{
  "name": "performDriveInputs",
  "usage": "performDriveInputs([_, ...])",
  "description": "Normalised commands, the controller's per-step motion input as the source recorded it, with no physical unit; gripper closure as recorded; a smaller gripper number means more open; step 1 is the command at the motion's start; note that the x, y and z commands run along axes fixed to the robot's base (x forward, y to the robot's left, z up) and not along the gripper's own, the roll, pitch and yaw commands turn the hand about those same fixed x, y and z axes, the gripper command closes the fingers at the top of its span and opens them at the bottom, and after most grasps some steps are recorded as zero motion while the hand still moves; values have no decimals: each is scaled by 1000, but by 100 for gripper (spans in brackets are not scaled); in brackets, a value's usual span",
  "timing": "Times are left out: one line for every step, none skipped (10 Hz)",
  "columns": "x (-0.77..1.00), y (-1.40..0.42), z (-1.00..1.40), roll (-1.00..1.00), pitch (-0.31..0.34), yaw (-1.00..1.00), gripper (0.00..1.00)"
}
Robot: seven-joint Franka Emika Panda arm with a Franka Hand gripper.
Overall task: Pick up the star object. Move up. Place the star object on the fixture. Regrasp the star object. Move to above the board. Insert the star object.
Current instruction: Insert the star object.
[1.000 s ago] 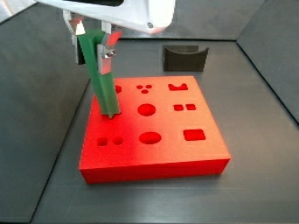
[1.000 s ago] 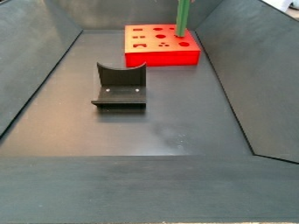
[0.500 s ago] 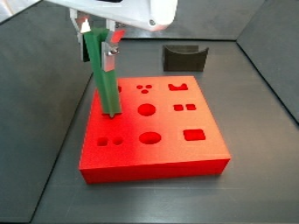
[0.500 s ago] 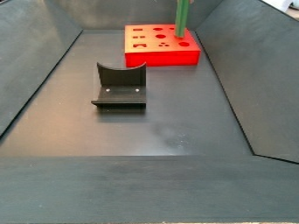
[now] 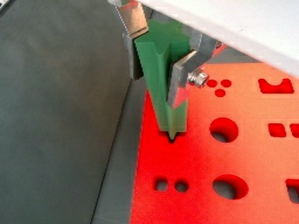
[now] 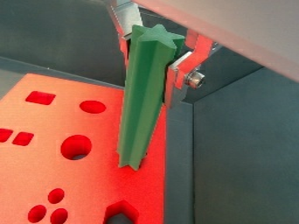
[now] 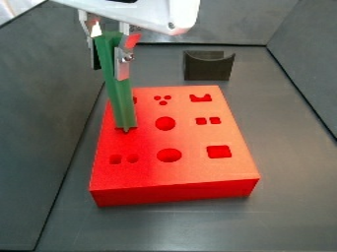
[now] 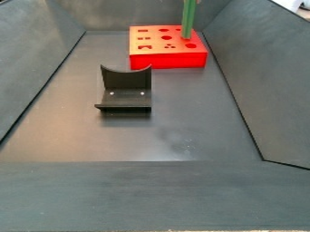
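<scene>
The star object [image 7: 118,96] is a long green prism, held upright. It also shows in both wrist views [image 5: 163,83] [image 6: 142,96] and at the frame's edge in a side view [image 8: 189,18]. My gripper [image 7: 110,47] is shut on its upper part, a silver finger [image 5: 186,77] on each side. Its lower tip meets the red board [image 7: 184,162] at the board's left part; I cannot tell how deep it sits. The board also shows in the other views [image 5: 246,175] [image 6: 47,175] [image 8: 155,56]. The dark fixture [image 7: 207,65] stands behind the board, and nearer the middle in a side view [image 8: 122,89].
The board's top has round, square and notched holes [image 7: 165,124]. Dark grey walls [image 7: 303,89] slope up around the floor [image 8: 169,136].
The gripper and the star object have shifted very slightly between one second ago and half a second ago; since then nothing visibly moved.
</scene>
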Motion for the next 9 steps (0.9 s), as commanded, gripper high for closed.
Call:
performDriveInputs([0, 0, -63, 0, 0, -157, 100])
performDriveInputs([0, 0, -51, -3, 0, -206, 100])
performDriveInputs([0, 0, -49, -13, 0, -246, 100])
performDriveInputs([11, 0, -86, -70, -6, -300, 100])
performDriveInputs([143, 0, -166, -170, -54, -586, 100])
performDriveInputs([254, 0, -177, -200, -44, -740, 100])
performDriveInputs([109, 0, -31, -126, -13, -351, 100])
performDriveInputs([0, 0, 0, -6, 0, 0, 100])
performDriveInputs([-291, 0, -43, 6, 0, 100, 100])
